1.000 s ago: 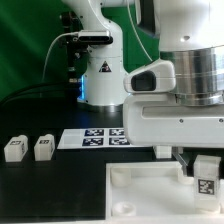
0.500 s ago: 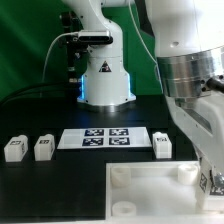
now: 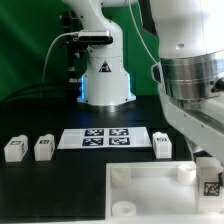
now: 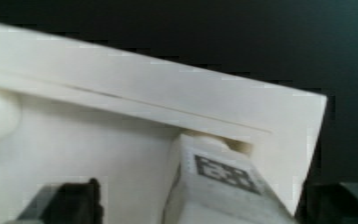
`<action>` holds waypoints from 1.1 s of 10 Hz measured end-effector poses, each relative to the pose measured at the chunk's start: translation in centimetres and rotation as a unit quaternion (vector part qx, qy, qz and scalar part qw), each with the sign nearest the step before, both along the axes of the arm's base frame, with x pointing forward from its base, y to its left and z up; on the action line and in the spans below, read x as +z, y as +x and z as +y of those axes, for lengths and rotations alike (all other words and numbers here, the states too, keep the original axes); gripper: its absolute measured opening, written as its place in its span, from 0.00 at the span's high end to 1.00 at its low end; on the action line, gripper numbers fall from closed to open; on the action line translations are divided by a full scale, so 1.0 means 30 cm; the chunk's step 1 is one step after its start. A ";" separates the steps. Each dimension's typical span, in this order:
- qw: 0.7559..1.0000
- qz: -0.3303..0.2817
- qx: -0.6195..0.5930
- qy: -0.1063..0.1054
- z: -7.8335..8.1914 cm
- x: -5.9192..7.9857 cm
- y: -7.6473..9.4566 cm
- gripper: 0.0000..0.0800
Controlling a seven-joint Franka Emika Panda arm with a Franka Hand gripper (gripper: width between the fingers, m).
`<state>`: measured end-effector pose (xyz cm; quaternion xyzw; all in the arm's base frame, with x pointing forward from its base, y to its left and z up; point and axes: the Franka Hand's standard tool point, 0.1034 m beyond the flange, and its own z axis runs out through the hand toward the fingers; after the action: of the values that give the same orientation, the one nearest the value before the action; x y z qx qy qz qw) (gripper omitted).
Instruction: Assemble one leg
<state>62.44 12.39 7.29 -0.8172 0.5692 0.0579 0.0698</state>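
With a leg [image 4: 217, 183] between its open fingers [image 4: 64, 200], the gripper [image 3: 210, 180] sits at the white tray piece's [image 3: 150, 195] corner edge, leg tag facing out. Three more legs [image 3: 163, 144] rest apart on the black surface [image 3: 50, 185], open room around them.

black table [image 3: 60, 185] | 3 legs [image 3: 15, 149] [image 3: 43, 148] [image 3: 163, 145] | marker board [image 3: 103, 138] | tray [image 3: 150, 195]
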 end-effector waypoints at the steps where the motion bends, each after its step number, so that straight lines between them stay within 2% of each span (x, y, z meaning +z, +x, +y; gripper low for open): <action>1: 0.994 -0.019 0.110 -0.003 -0.004 -0.002 -0.002 0.22; 2: 0.986 -0.028 0.164 -0.003 -0.005 -0.005 -0.005 0.19; 5: 0.956 -0.050 0.290 -0.001 -0.007 -0.005 -0.005 0.19; 6: 0.919 -0.057 0.388 -0.028 -0.011 -0.002 -0.001 0.19; 7: 0.856 -0.059 0.511 -0.053 -0.007 0.002 0.005 0.19; 8: 0.838 -0.059 0.540 -0.053 -0.008 0.008 0.012 0.19; 10: 0.848 -0.061 0.524 -0.052 -0.006 0.008 0.015 0.23; 11: 0.851 -0.061 0.519 -0.052 -0.005 0.008 0.015 0.45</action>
<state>62.89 12.24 7.52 -0.9980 0.0586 0.0062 0.0211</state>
